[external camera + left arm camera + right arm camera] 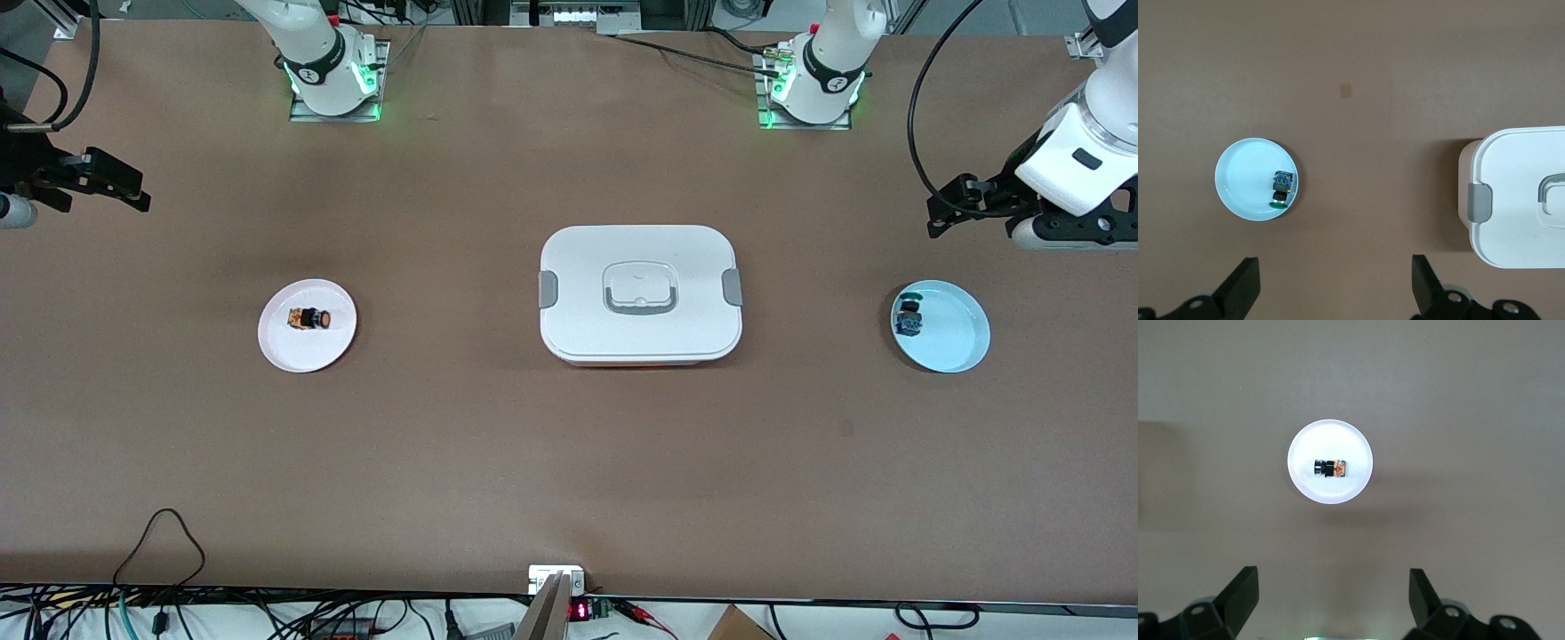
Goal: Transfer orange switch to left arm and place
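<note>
The orange switch [309,318] lies on its side on a small white plate [302,352] toward the right arm's end of the table. In the right wrist view the switch [1330,468] lies on that plate [1331,440], and my right gripper [1332,572] is open and empty. In the front view the right gripper [123,187] hangs high over the table's end. The white box [640,293] stands closed at the table's middle. My left gripper [949,212] hangs over the other end, open and empty in its wrist view [1335,261].
A light blue plate [956,342] with a small blue-and-black switch [909,316] lies toward the left arm's end; both show in the left wrist view, plate [1245,173] and switch [1281,188], with the box's edge [1518,200]. Cables lie along the table's near edge.
</note>
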Available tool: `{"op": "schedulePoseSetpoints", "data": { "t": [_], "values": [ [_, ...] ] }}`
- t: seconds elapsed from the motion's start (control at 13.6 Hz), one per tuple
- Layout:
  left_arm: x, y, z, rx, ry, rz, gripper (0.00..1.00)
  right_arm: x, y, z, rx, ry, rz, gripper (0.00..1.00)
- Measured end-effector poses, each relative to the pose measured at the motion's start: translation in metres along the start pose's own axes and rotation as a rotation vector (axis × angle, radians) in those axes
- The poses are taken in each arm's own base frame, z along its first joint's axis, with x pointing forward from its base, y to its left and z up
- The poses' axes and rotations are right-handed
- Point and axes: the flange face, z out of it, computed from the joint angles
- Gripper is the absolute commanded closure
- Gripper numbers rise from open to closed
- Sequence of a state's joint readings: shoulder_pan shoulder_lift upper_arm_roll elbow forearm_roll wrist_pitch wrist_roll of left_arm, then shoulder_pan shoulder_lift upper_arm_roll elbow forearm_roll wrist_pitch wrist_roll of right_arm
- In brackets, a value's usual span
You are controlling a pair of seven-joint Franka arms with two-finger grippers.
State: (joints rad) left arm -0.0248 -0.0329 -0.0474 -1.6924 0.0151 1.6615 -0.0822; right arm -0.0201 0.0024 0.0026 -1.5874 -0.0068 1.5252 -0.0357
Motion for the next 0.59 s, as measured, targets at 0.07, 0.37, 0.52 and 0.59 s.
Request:
{"op": "schedulePoseSetpoints", "data": {
  "t": [0.07, 0.37, 0.52, 0.59],
  "values": [
    [0.000, 0.000, 0.000, 0.000, 0.000, 0.000, 0.00, 0.000, 0.000, 0.001, 0.000, -0.004, 0.000, 0.00],
    [0.000, 0.000, 0.000, 0.000, 0.000, 0.000, 0.00, 0.014, 0.000, 0.026, 0.001, -0.047, 0.000, 0.00],
    [0.000, 0.000, 0.000, 0.000, 0.000, 0.000, 0.00, 0.027, 0.000, 0.039, 0.001, -0.039, -0.002, 0.00],
    [0.000, 0.000, 0.000, 0.000, 0.000, 0.000, 0.00, 0.034, 0.000, 0.046, 0.000, -0.030, -0.003, 0.00]
  ]
}}
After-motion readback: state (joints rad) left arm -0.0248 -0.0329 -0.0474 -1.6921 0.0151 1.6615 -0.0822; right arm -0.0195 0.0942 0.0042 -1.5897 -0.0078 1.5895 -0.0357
